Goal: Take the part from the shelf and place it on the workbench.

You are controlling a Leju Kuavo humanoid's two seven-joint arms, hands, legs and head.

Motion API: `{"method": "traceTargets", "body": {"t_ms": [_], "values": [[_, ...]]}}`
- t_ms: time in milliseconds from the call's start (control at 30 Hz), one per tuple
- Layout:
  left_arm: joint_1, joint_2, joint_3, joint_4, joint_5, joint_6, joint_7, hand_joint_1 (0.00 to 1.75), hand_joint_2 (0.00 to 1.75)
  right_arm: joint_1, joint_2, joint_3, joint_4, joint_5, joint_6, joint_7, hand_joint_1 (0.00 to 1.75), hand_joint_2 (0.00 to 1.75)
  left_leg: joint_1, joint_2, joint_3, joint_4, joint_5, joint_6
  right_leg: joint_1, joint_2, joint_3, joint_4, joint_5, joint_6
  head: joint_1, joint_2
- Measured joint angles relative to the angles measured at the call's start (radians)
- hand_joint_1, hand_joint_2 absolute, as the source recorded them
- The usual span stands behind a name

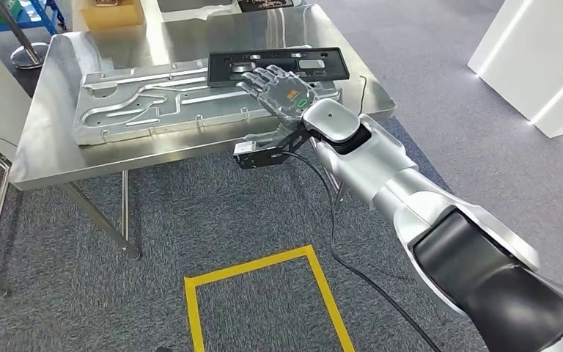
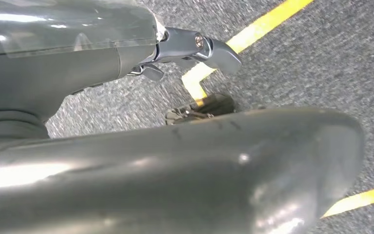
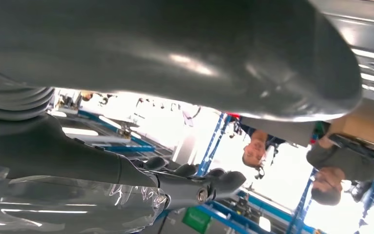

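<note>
The part, a flat black rectangular panel (image 1: pixel 278 66), lies on the steel workbench (image 1: pixel 51 154), partly over a large aluminium plate (image 1: pixel 161 106). My right hand (image 1: pixel 278 92) reaches over the table with its fingers spread, its fingertips (image 1: pixel 253 73) over the panel's near edge. I cannot tell whether they touch it. In the right wrist view the right hand (image 3: pixel 195 187) has its fingers stretched out with nothing in them. My left hand (image 2: pixel 195 48) hangs above the carpet and holds nothing.
A cardboard box (image 1: pixel 110 11) sits at the table's back edge. A yellow tape square (image 1: pixel 264 293) marks the carpet in front of the table. A white wall block (image 1: pixel 535 59) stands at the right. People (image 3: pixel 336 165) stand beyond the table.
</note>
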Motion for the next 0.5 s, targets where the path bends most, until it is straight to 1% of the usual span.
{"method": "traceTargets", "body": {"t_ms": [33, 67, 100, 133, 167, 200, 233, 267, 300, 333, 367, 400, 433, 467, 500], "values": [[-0.001, 0.0, 0.0, 0.0, -0.001, 0.0, 0.0, 0.0, 0.0, 0.0, 0.0, 0.0, 0.001, 0.0, 0.0, 0.0, 0.0, 0.0, 0.001, 0.002, -0.012, -0.002, 0.015, 0.009, -0.002, 0.002, -0.011, 0.028, -0.038, 0.004, 0.0, 0.0], [-0.001, 0.0, 0.0, 0.0, -0.001, 0.0, 0.0, 0.0, 0.0, -0.001, -0.001, 0.0, 0.002, 0.001, -0.001, 0.0, 0.0, 0.0, 0.001, 0.004, -0.026, -0.003, 0.03, 0.015, -0.004, 0.004, -0.026, 0.078, -0.093, 0.007, 0.0, 0.0], [-0.002, 0.0, 0.0, 0.0, -0.001, 0.0, 0.0, 0.0, 0.0, -0.001, -0.001, 0.0, 0.003, 0.001, -0.001, 0.0, 0.0, 0.0, 0.0, 0.004, -0.043, -0.003, 0.044, 0.019, -0.004, 0.005, -0.042, 0.144, -0.149, 0.009, 0.0, 0.0], [-0.002, 0.0, 0.0, 0.0, -0.001, 0.0, 0.0, 0.0, 0.0, 0.0, -0.001, 0.0, 0.004, 0.001, -0.001, 0.0, 0.0, 0.0, -0.002, 0.004, -0.062, -0.002, 0.058, 0.021, -0.004, 0.006, -0.055, 0.214, -0.19, 0.011, 0.0, 0.0], [-0.001, 0.0, 0.0, 0.0, -0.002, 0.0, 0.0, 0.0, 0.0, 0.001, -0.001, 0.0, 0.005, 0.001, -0.001, 0.0, 0.0, 0.0, -0.004, 0.004, -0.079, -0.002, 0.072, 0.021, -0.004, 0.007, -0.058, 0.267, -0.205, 0.011, 0.0, 0.0], [-0.001, 0.0, 0.0, 0.0, -0.002, 0.0, 0.0, 0.0, 0.0, 0.003, -0.001, 0.0, 0.007, 0.001, -0.001, 0.0, 0.0, 0.0, -0.005, 0.004, -0.097, -0.001, 0.085, 0.021, -0.003, 0.008, -0.048, 0.293, -0.198, 0.009, 0.0, 0.0], [-0.001, 0.0, 0.0, 0.0, -0.002, 0.0, 0.0, 0.0, 0.0, 0.003, -0.001, 0.0, 0.008, 0.001, -0.001, 0.0, 0.0, 0.0, -0.007, 0.004, -0.114, -0.001, 0.098, 0.02, -0.001, 0.009, -0.021, 0.284, -0.177, 0.005, 0.0, 0.0], [-0.001, 0.0, 0.0, 0.0, -0.002, 0.0, 0.0, 0.0, 0.0, 0.003, -0.001, 0.0, 0.008, 0.001, -0.001, 0.0, 0.0, 0.0, -0.01, 0.004, -0.129, -0.001, 0.111, 0.019, 0.002, 0.01, 0.026, 0.24, -0.157, -0.003, 0.0, 0.0], [-0.001, -0.001, 0.0, 0.0, -0.002, 0.0, 0.0, 0.0, 0.0, 0.0, 0.0, 0.0, 0.008, 0.001, -0.002, 0.0, 0.0, 0.0, -0.012, 0.003, -0.141, -0.001, 0.123, 0.017, 0.007, 0.012, 0.087, 0.17, -0.154, -0.015, 0.0, 0.0], [-0.002, -0.002, 0.0, 0.0, -0.002, 0.0, 0.001, 0.0, 0.0, -0.003, 0.001, -0.001, 0.008, 0.001, -0.002, 0.0, 0.0, 0.0, -0.013, 0.003, -0.15, -0.001, 0.134, 0.013, 0.012, 0.013, 0.146, 0.093, -0.166, -0.025, 0.0, 0.0], [-0.002, -0.003, 0.0, 0.0, -0.002, 0.0, 0.001, 0.0, 0.0, -0.006, 0.003, -0.001, 0.007, 0.001, -0.003, 0.0, 0.0, 0.0, -0.013, 0.002, -0.156, -0.004, 0.145, 0.009, 0.017, 0.013, 0.188, 0.032, -0.181, -0.032, 0.0, 0.0], [-0.002, -0.003, 0.0, 0.0, -0.003, 0.001, 0.001, 0.0, 0.0, -0.009, 0.003, -0.002, 0.007, 0.001, -0.004, 0.0, 0.0, 0.0, -0.012, 0.003, -0.159, -0.009, 0.157, 0.003, 0.022, 0.012, 0.21, -0.007, -0.193, -0.037, 0.0, 0.0], [-0.003, -0.004, 0.0, 0.0, -0.003, 0.001, 0.002, 0.0, 0.0, -0.01, 0.004, -0.002, 0.007, 0.001, -0.004, 0.0, 0.0, 0.0, -0.01, 0.003, -0.16, -0.017, 0.17, -0.004, 0.024, 0.011, 0.212, -0.025, -0.189, -0.038, 0.0, 0.0], [-0.002, -0.004, 0.0, 0.0, -0.003, 0.001, 0.002, 0.0, 0.0, -0.01, 0.004, -0.002, 0.008, 0.001, -0.004, 0.0, 0.0, 0.0, -0.008, 0.003, -0.162, -0.024, 0.179, -0.01, 0.023, 0.009, 0.206, -0.031, -0.174, -0.041, 0.0, 0.0], [-0.002, -0.004, 0.0, 0.0, -0.003, 0.001, 0.003, 0.0, 0.0, -0.009, 0.005, -0.002, 0.009, 0.001, -0.004, 0.0, 0.0, 0.0, -0.008, 0.002, -0.167, -0.022, 0.17, -0.015, 0.021, 0.007, 0.199, -0.04, -0.158, -0.047, 0.0, 0.0]]}}
